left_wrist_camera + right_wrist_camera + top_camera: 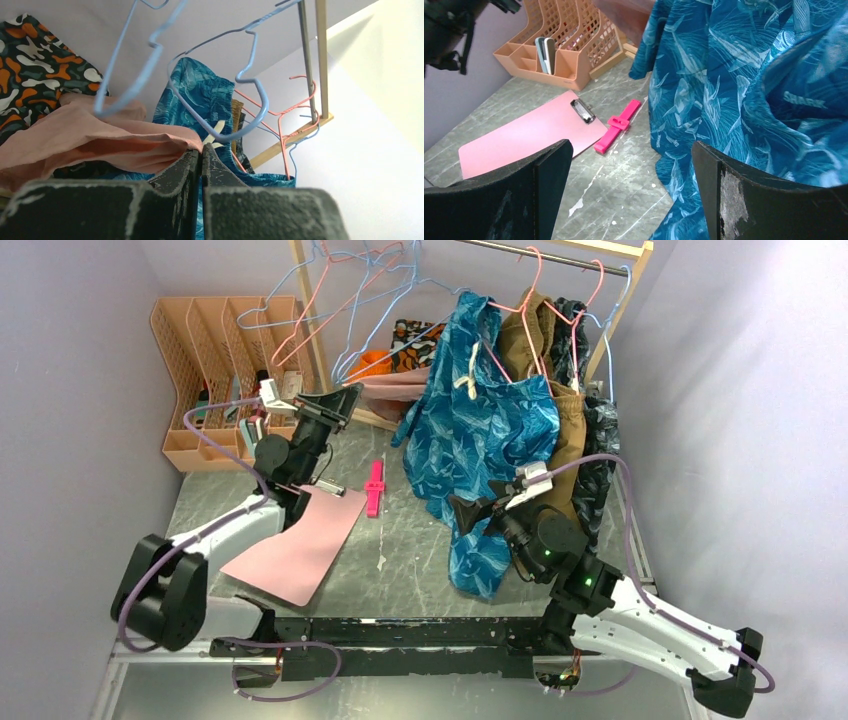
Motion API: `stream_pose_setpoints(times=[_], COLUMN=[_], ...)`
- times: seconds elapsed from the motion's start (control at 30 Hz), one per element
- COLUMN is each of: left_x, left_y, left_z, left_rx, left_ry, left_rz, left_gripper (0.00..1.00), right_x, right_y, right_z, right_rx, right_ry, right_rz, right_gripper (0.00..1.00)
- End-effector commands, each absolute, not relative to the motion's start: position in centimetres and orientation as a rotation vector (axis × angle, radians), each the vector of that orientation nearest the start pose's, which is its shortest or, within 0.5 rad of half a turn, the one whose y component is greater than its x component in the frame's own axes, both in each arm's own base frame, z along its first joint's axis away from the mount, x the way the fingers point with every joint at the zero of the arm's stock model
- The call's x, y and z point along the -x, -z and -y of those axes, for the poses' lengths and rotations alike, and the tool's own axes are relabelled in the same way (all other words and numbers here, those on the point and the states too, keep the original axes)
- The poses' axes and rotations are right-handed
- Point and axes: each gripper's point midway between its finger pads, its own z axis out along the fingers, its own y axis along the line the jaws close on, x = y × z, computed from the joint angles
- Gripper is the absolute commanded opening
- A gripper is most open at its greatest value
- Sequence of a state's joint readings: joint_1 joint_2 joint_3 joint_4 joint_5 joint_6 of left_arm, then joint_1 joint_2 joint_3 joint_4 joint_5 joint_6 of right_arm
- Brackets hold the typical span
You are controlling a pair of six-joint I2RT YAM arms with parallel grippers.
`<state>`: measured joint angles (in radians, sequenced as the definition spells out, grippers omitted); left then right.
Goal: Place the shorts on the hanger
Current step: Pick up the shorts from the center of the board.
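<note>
The dusty-pink shorts point(95, 142) hang in a bunch at the back of the table, under the rack point(392, 390). My left gripper point(201, 154) is raised beside them with its jaws pressed together, and the edge of the pink fabric is pinched at the tips point(345, 400). The light-blue wire hanger point(261, 107) dangles just above and behind those tips; in the top view it hangs from the rail point(372, 340). My right gripper point(631, 165) stands wide open high over the table point(462, 510), nothing between its fingers, the blue patterned garment brushing its right side.
A blue patterned garment point(480, 440) and a brown one point(570, 430) hang on pink hangers from the wooden rack point(560, 255). A pink clipboard point(300, 540) and a magenta clip point(375, 487) lie on the table. An orange file organiser point(215, 360) stands back left.
</note>
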<state>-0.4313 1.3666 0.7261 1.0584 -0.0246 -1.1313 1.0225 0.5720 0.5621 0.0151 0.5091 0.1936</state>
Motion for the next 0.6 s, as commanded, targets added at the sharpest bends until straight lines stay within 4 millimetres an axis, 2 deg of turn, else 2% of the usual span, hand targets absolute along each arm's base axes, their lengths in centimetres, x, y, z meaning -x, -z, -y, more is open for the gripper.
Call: stream_pose_setpoints(times=[0.0, 0.17, 0.37, 0.47, 0.57], left_x=[-36.7, -34.5, -32.8, -32.0, -31.2], left_y=[-36.4, -37.0, -37.7, -39.1, -41.3], left_z=[19.8, 18.7, 17.9, 17.3, 17.0], left_rx=[0.453, 0.472, 0.47, 0.467, 0.44], left_ry=[1.241, 1.198, 1.124, 1.114, 1.107], left_rz=[-1.182, -1.206, -1.249, -1.225, -1.195], left_gripper=[0.07, 0.07, 0.07, 0.07, 0.07], right_x=[-21.2, -21.3, -21.6, -21.7, -21.7], right_y=[-28.8, -28.6, -28.4, -28.4, -28.5], right_z=[-19.1, -19.2, -19.6, -19.9, -20.1], right_rx=[0.237, 0.242, 0.256, 0.263, 0.261], right_ry=[-0.545, -0.533, -0.52, -0.518, -0.523], right_rz=[-1.552, -1.561, -1.571, -1.576, -1.578], right_gripper=[0.93, 0.93, 0.93, 0.93, 0.93])
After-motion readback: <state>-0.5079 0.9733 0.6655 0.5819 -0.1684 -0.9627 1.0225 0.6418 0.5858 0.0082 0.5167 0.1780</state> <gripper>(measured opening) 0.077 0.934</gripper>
